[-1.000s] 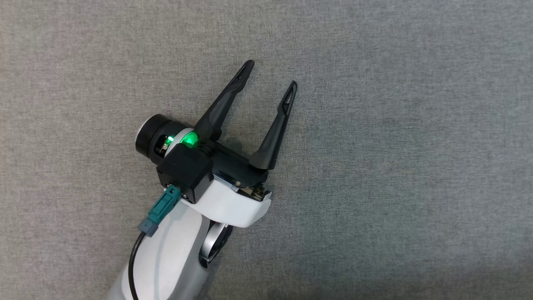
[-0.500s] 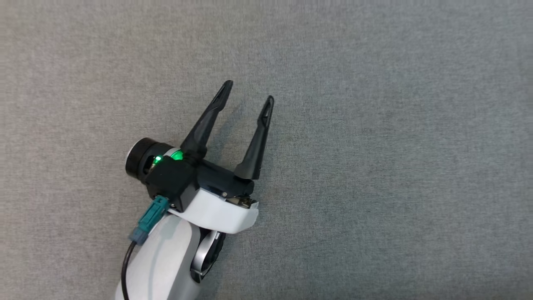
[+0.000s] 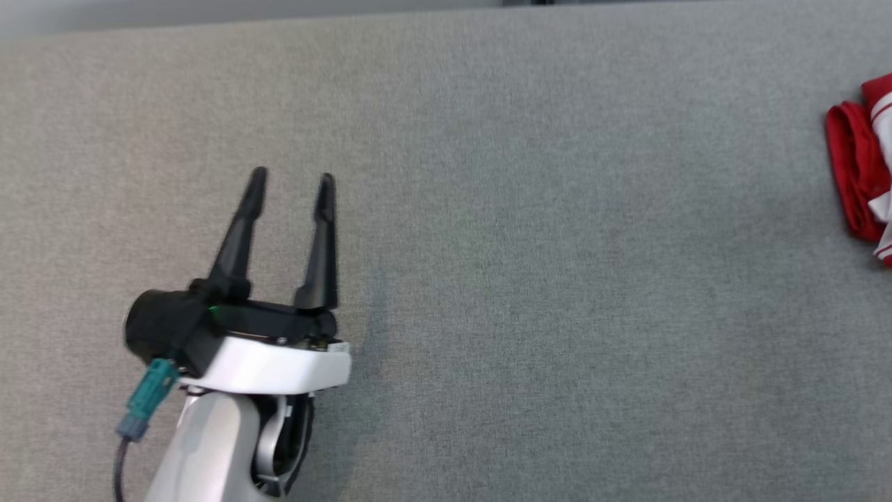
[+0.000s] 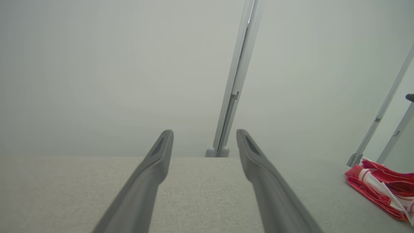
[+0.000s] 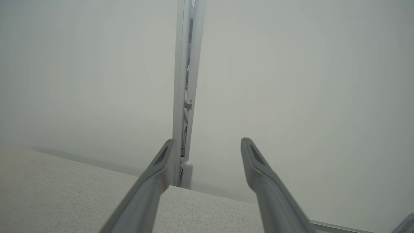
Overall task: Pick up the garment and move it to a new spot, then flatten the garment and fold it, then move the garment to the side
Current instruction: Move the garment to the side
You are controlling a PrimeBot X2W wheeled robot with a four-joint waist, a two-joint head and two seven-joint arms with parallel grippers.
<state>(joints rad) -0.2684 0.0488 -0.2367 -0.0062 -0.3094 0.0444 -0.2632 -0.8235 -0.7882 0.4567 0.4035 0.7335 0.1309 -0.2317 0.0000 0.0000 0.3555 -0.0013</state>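
**Item 1 – worktop** (image 3: 557, 279): flat surface covered in grey woven fabric; its far edge meets a pale wall

**Item 2 – garment** (image 3: 860, 167): red cloth with white stripes, bunched and folded over itself, not spread flat. It lies on the right part of the worktop, closer to the far edge than to the near one, and the head view's border cuts it off. In the left wrist view it sits close to the far edge, just before the feet of two slanted metal struts. Nothing touches it.

**Item 3 – left gripper** (image 3: 291, 174): two long dark fingers on a black base and white wrist shell, over the left part of the worktop, tips pointing toward the far edge. Claw released, fingers spread, nothing between them. Well apart from the garment, with bare fabric between.

**Item 4 – right gripper** (image 5: 207, 141): seen in its own wrist view above a far edge of the worktop. Claw released, fingers wide, gap empty.

**Item 5 – metal post** (image 4: 237, 81): pale upright profile rising from behind the far edge of the worktop, against the wall

**Item 6 – teal connector** (image 3: 146, 397): plugged into the left wrist housing, with a dark cable trailing down from it
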